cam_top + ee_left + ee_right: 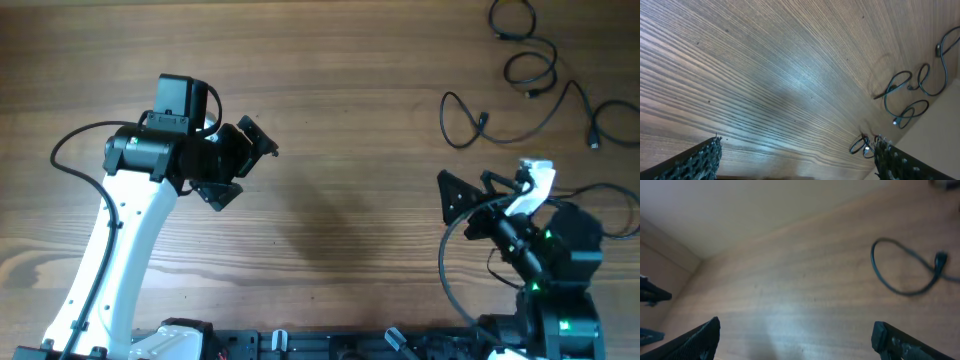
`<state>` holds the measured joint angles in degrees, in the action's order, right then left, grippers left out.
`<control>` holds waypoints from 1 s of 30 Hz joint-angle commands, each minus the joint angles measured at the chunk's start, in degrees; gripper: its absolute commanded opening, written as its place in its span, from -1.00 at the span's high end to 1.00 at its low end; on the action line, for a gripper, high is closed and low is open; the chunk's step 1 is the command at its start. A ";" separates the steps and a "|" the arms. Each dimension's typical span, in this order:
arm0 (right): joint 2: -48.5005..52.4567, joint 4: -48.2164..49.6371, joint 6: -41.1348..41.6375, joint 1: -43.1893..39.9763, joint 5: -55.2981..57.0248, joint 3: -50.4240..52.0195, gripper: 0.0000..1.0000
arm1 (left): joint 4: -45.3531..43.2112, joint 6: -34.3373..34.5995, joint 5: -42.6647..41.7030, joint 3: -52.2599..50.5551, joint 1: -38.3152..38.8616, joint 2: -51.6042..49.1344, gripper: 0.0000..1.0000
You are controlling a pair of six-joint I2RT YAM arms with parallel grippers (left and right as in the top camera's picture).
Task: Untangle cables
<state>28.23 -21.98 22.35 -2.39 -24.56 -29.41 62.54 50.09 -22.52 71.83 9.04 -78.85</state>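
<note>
Several thin black cables lie loosely on the wooden table at the far right: a coil (512, 20), a loop (530, 70), and a long strand (465, 120) running on to the right (600, 125). The left wrist view shows them far off (905, 92), with a small coil (860, 145) near the right finger. The right wrist view shows one blurred cable loop (900, 275). My left gripper (245, 168) (797, 160) is open and empty over bare wood at the left. My right gripper (478, 192) (800, 340) is open and empty, just below the cables.
The wooden table (340, 120) spans the whole view. The arm bases and a black rail (330, 345) run along the front edge. The right arm's own cabling (450, 270) loops beside its base.
</note>
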 commanded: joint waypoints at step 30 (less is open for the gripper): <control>-28.02 2.80 -15.08 0.31 10.78 17.62 -1.00 | -0.17 -0.35 0.37 0.39 0.28 0.09 -1.00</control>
<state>1.21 -21.04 10.68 -2.39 -11.55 -14.35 62.54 50.09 -22.52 71.83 9.06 -78.85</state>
